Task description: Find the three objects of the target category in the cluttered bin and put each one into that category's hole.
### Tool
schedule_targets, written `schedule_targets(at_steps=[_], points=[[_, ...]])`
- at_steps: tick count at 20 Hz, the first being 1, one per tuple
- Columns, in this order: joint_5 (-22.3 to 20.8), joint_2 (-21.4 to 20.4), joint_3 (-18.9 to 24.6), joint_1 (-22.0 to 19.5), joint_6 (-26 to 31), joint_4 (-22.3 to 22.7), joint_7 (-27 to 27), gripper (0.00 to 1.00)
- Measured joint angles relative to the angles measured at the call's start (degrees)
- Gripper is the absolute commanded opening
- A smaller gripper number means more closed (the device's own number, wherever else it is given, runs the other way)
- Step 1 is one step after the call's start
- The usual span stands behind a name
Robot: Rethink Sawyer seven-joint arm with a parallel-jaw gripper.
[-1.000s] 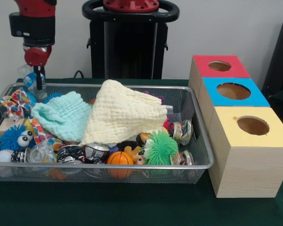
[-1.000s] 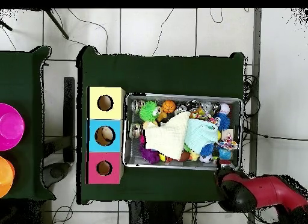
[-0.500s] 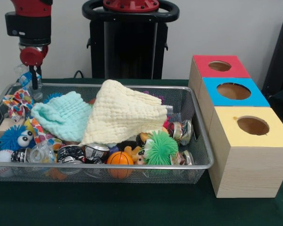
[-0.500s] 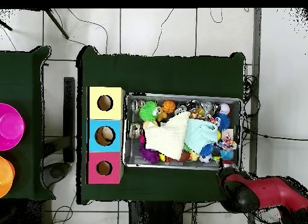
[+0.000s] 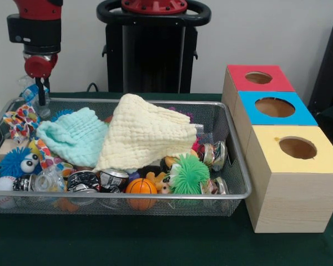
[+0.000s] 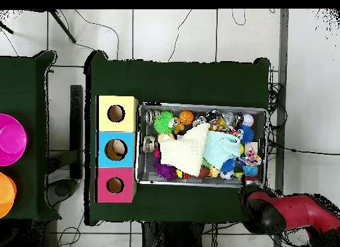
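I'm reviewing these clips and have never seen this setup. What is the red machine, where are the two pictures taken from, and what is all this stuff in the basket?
The red and black machine is a robot arm; its gripper hangs above the far corner of a wire mesh bin right by a clear plastic bottle with a blue label, though whether it holds the bottle is hard to make out. One picture looks across the table at the robot; the other looks straight down, where the arm shows beside the bin. The bin holds toys: a yellow cloth, a mint cloth, a green fuzzy ball and a small basketball. Beside it stand three wooden boxes with holes, topped red, blue and yellow.
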Motion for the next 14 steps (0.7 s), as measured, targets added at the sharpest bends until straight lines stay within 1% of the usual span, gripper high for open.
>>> schedule_targets(at_steps=[14], points=[[0.0, 0.0, -0.2, 0.4, 0.0, 0.0, 0.0, 1.0]])
